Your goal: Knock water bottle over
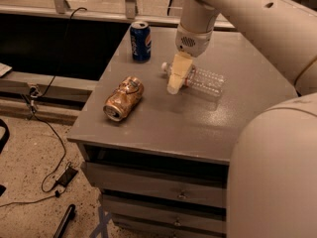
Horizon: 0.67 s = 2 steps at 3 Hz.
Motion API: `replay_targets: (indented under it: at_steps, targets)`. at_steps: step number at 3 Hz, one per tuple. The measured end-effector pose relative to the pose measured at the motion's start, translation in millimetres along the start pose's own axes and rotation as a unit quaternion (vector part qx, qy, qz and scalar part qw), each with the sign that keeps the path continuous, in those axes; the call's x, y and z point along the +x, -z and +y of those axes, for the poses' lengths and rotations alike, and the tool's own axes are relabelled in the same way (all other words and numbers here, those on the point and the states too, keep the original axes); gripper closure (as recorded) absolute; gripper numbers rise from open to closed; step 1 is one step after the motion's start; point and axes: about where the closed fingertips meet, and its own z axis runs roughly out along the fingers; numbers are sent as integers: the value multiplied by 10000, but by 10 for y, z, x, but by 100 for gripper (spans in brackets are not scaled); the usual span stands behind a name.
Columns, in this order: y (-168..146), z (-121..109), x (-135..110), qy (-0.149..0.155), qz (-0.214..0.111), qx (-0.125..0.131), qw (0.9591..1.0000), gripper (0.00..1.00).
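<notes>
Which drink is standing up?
The blue soda can, at the back. The crushed gold can and the water bottle lie on their sides, with the hand by the bottle's neck.

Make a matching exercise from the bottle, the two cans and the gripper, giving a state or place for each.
Things:
1. bottle
2. blue can
3. gold can
4. gripper

States or places:
A. upright, at the back
B. at the bottle's cap end
C. clear, lying on its side
D. crushed, on its side, nearest the front left

Pairs: 1-C, 2-A, 3-D, 4-B
</notes>
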Motion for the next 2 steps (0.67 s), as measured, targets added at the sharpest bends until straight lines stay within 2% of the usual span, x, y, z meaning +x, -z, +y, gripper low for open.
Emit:
replay_targets:
  at_steps: [1, 2]
  targets:
    - [129, -95, 203, -108, -501, 37, 9987, 0]
    - [284, -191, 507, -206, -1008, 183, 9945, 0]
